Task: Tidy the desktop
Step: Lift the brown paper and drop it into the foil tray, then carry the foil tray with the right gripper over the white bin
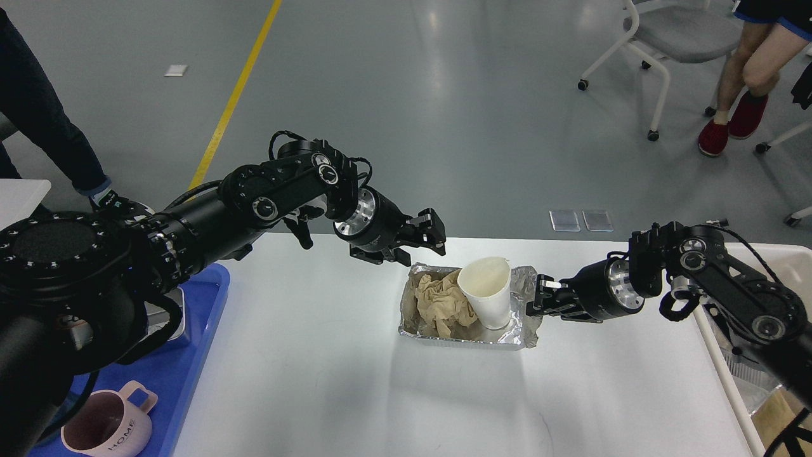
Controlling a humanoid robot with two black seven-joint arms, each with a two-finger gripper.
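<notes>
Pink mug (108,431) reads "HOME".

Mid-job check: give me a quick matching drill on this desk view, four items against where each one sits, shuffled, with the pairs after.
Items:
1. paper cup
2. crumpled brown paper
3. pink mug
4. foil tray

Places:
A. on the blue tray, near left
B. in the right gripper, above mid-table
C. left part of the foil tray
D. right part of the foil tray, upright

Pairs: 1-D, 2-C, 3-A, 4-B
</notes>
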